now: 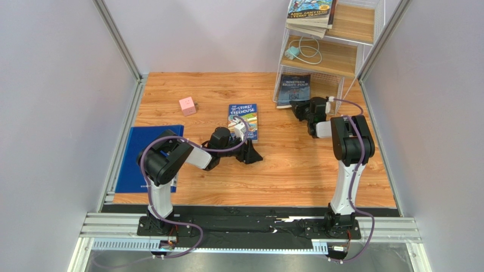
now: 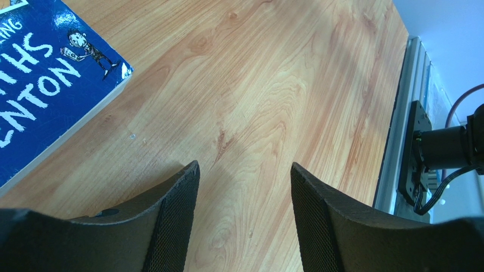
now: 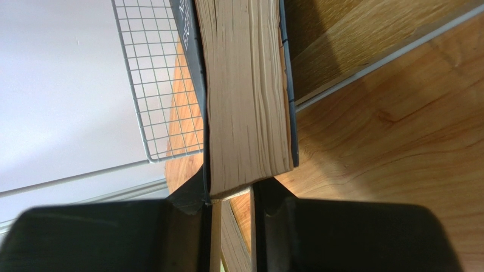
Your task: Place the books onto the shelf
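- The shelf (image 1: 341,59) stands at one o'clock, with a stack of books (image 1: 309,14) on its top tier.
- The right arm (image 1: 352,141) stretches toward twelve. Its right gripper (image 3: 230,192) pushes against the end of "Nineteen Eighty-Four" (image 1: 294,89) lying flat at the bottom tier. I'd say push it in.
- The left gripper (image 2: 244,187) hangs wide and empty at five o'clock of the Treehouse book (image 1: 250,113).

From overhead I read "91-STOREY TREEHOUSE" on the blue book (image 1: 243,120) at mid-frame, "NINETEEN EIGHTY-FOUR" on the grey-blue book (image 1: 294,89) up and right of it, "TERRY DENTON" on the top book (image 1: 309,12) at upper right, and, through my left wrist view, "THS" and "ENTON" on a blue cover (image 2: 40,85) at upper left.
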Motion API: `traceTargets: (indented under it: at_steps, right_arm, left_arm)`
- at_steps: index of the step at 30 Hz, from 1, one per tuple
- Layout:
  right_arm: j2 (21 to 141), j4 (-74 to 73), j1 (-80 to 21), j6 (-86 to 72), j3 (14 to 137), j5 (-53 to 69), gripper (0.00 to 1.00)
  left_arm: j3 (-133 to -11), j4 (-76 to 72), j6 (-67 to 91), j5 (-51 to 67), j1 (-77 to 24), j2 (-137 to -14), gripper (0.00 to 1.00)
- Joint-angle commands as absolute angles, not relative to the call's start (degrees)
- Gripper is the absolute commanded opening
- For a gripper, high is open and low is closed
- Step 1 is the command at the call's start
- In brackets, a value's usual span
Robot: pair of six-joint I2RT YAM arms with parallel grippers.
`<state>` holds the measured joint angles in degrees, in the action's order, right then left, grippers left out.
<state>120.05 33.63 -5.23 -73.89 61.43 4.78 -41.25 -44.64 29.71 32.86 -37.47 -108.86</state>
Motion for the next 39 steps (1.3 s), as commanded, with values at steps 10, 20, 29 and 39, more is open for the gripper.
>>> traceTargets:
  at_steps: [10,20,29,39]
  right_arm:
    - [121.11,38.23,-7.21,-73.65,65.3,14.58,0.24]
    - [120.23,39.56,-7.56,-72.42,62.93,18.98,0.47]
    - [119.45,37.17,-6.77,-71.11,60.3,22.76,0.62]
    - [123.65,37.19,-6.68,-72.07,63.71,24.08,0.0]
  left_arm:
    - [-41.22,-47.64,29.71,34.8,-37.62,-108.54,0.65]
    - [-41.04,-48.08,29.79,34.89,-37.53,-108.37,0.65]
    - [-40.96,-48.34,29.88,34.98,-37.53,-108.63,0.65]
    - [-41.13,-48.52,29.97,34.98,-37.53,-108.81,0.65]
